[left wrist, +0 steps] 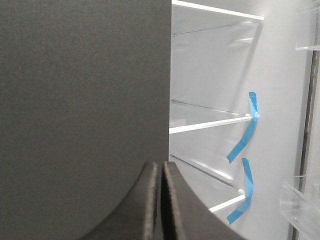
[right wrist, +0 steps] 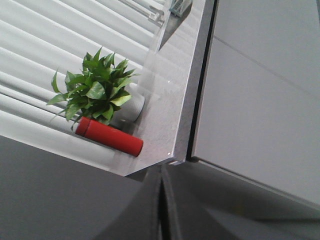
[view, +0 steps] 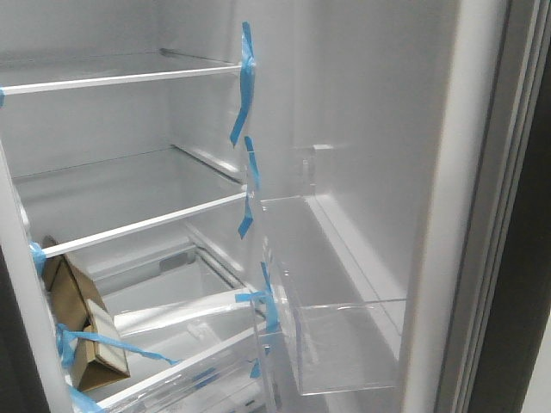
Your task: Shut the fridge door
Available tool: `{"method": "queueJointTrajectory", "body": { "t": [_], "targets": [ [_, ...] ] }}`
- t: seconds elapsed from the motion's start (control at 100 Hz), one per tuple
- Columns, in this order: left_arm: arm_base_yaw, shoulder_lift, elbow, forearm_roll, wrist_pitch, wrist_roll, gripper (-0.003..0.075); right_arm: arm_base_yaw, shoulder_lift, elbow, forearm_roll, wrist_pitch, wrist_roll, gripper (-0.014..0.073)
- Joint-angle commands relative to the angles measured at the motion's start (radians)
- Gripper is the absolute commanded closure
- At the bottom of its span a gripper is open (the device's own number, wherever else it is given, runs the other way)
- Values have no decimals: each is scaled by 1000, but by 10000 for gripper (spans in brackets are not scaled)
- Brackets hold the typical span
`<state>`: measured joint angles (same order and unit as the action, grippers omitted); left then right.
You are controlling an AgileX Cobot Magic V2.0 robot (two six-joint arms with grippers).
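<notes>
The fridge door (view: 387, 112) stands open on the right of the front view. Its white inner lining faces me and carries a clear plastic bin (view: 344, 335); its dark grey outer side shows at the far right edge. Neither gripper shows in the front view. My left gripper (left wrist: 161, 167) is shut and empty, its tips at the edge of a matte dark grey panel (left wrist: 85, 100), with the fridge interior beside it. My right gripper (right wrist: 161, 172) is shut and empty, close over a matte dark grey surface (right wrist: 50, 200); I cannot tell whether it touches.
Glass shelves (view: 129, 77) with blue tape strips (view: 245, 82) fill the fridge interior. A taped cardboard box (view: 86, 327) sits low on the left. A potted plant (right wrist: 95, 92) and a red cylinder (right wrist: 110, 136) stand on a counter (right wrist: 170, 90) beside light-grey cabinet doors (right wrist: 260, 100).
</notes>
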<state>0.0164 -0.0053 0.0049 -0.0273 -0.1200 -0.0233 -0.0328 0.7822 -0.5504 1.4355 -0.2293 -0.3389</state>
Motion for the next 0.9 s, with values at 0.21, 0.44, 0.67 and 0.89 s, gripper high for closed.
{"method": "queueJointTrajectory", "body": {
  "t": [0.21,0.44,0.67,0.89],
  "targets": [
    [2,-22,35,-3,-73,-2,740,-4,76,-45,41,67,150,666],
    [2,-22,35,-3,-73,-2,740,-6,175,-108,43,125,157,666],
    [2,-22,35,-3,-73,-2,740,-32,270,-172,43,320,157,666],
    [2,-22,35,-3,-73,-2,740,-53,306,-195,43,445,157,666]
  ]
}}
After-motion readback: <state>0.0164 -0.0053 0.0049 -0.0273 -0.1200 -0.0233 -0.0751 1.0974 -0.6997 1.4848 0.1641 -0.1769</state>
